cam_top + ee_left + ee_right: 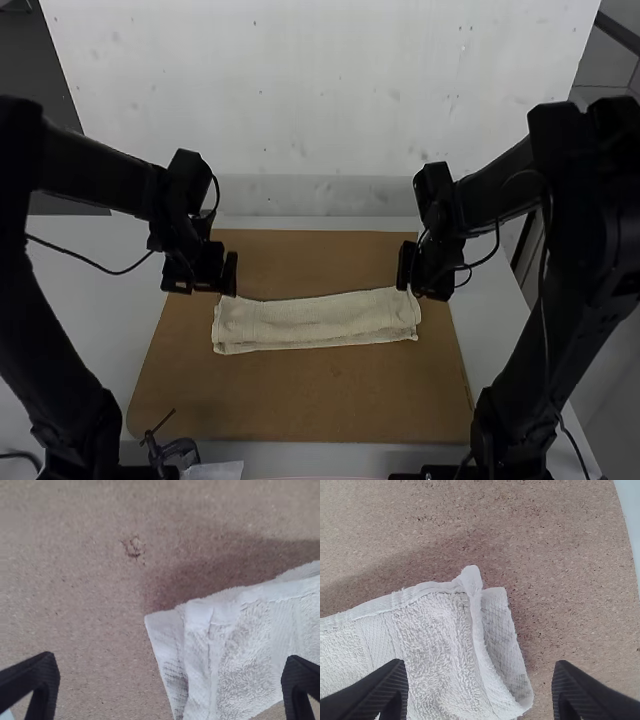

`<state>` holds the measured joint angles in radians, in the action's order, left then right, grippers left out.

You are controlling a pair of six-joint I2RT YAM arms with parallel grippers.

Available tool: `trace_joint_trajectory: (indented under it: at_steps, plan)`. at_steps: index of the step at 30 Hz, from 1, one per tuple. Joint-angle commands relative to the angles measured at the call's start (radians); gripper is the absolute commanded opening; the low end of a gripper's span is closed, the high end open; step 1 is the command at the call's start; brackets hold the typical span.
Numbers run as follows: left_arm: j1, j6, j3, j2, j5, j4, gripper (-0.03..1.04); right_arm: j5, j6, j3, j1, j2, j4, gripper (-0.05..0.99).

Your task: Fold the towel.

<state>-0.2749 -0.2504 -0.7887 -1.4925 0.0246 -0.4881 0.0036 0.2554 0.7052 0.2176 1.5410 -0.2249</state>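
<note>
Both ends of the towel [315,322] are attended: left gripper [172,672] and right gripper [479,675] stand wide, empty, presumably placed for paired pinches at its far corners. It lies as a folded strip across the brown board [300,400], well in from the near edge.

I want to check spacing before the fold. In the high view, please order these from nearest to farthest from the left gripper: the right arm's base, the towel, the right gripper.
1. Towel: nearest, its left end close by the left gripper.
2. Right gripper: across, at the towel's right end.
3. Right arm's base: farthest, lower right.
</note>
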Motion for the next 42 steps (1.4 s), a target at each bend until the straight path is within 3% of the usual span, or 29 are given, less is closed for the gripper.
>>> trace_joint_trajectory:
  at_steps: [1,8,9,12,15,25,37,42]
  plan:
    - [0.006,0.014,0.002,0.069,0.009,0.000,1.01,-0.039,0.016,0.017,-0.012,0.039,-0.005,0.59]
    - [0.011,0.014,0.019,0.092,0.009,-0.004,1.01,-0.013,0.030,0.036,-0.007,0.177,0.018,0.59]
    - [0.013,0.014,0.019,0.092,0.009,-0.004,1.01,-0.008,0.031,0.037,-0.003,0.192,0.016,0.55]
    - [0.022,0.016,0.020,0.092,0.009,-0.004,1.01,0.033,0.036,0.036,0.019,0.231,0.019,0.17]
    - [0.036,0.019,0.022,0.092,0.009,-0.004,1.00,0.045,0.036,0.034,0.035,0.240,0.016,0.01]
    - [0.048,0.034,0.048,0.133,0.009,-0.009,1.00,0.049,0.016,0.031,-0.003,0.217,-0.011,0.01]
    - [0.060,0.037,0.085,0.213,0.011,-0.015,0.99,0.033,-0.234,0.056,-0.376,0.057,-0.048,0.01]
    - [0.060,0.037,0.092,0.230,0.011,-0.024,0.99,0.018,-0.288,0.086,-0.471,0.057,-0.056,0.01]
